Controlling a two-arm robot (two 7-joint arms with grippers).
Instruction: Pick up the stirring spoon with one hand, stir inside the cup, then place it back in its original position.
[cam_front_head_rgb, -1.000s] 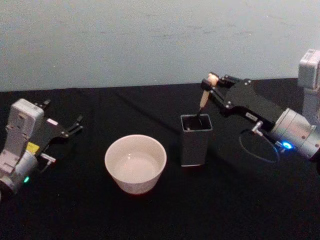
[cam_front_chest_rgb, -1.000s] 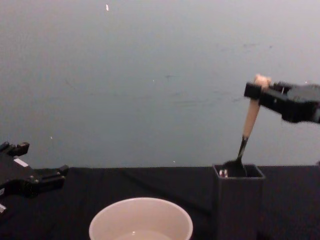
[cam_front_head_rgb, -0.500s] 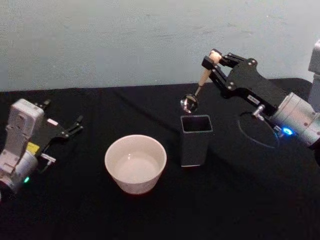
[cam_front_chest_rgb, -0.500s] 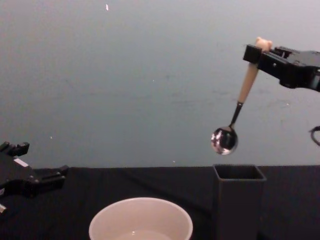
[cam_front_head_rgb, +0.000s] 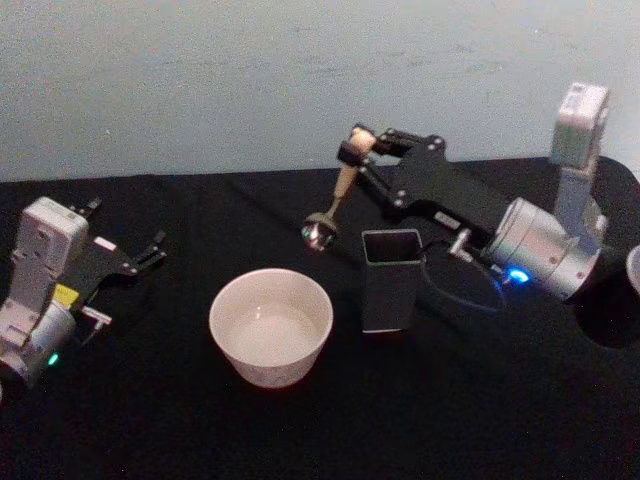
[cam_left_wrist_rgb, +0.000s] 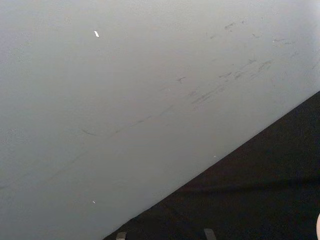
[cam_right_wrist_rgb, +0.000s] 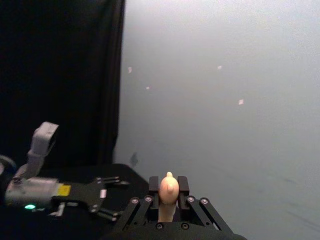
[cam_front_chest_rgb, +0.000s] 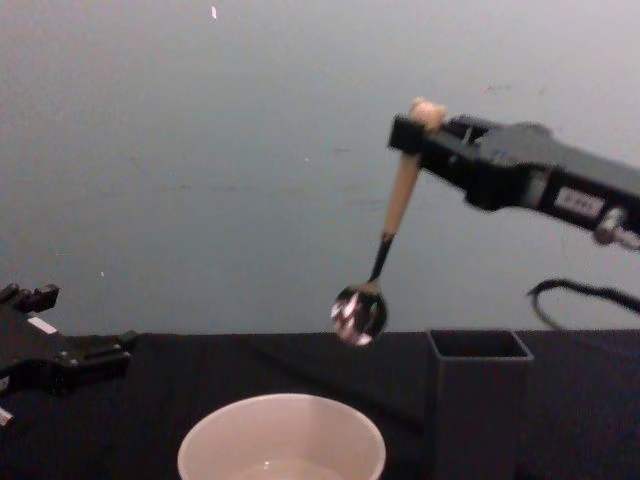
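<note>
My right gripper (cam_front_head_rgb: 357, 152) (cam_front_chest_rgb: 408, 131) (cam_right_wrist_rgb: 169, 188) is shut on the top of the stirring spoon (cam_front_head_rgb: 335, 198) (cam_front_chest_rgb: 390, 240), just under its bear head. The spoon hangs in the air, tilted, with its silvery bowl lowest, between the cup and the holder. The cream-white cup (cam_front_head_rgb: 271, 325) (cam_front_chest_rgb: 281, 440) stands on the black table, below and to the left of the spoon's bowl. The dark grey square holder (cam_front_head_rgb: 391, 279) (cam_front_chest_rgb: 478, 405) stands right of the cup with nothing in it. My left gripper (cam_front_head_rgb: 150, 248) (cam_front_chest_rgb: 95, 352) rests open at the table's left side.
A black cloth (cam_front_head_rgb: 300, 430) covers the table, and a pale wall (cam_front_head_rgb: 250, 70) rises behind it. A black cable (cam_front_head_rgb: 455, 290) loops beside my right wrist, behind the holder.
My right gripper lifted the spoon out of the holder, then carried it left and a little lower, toward the cup. The left arm has not moved.
</note>
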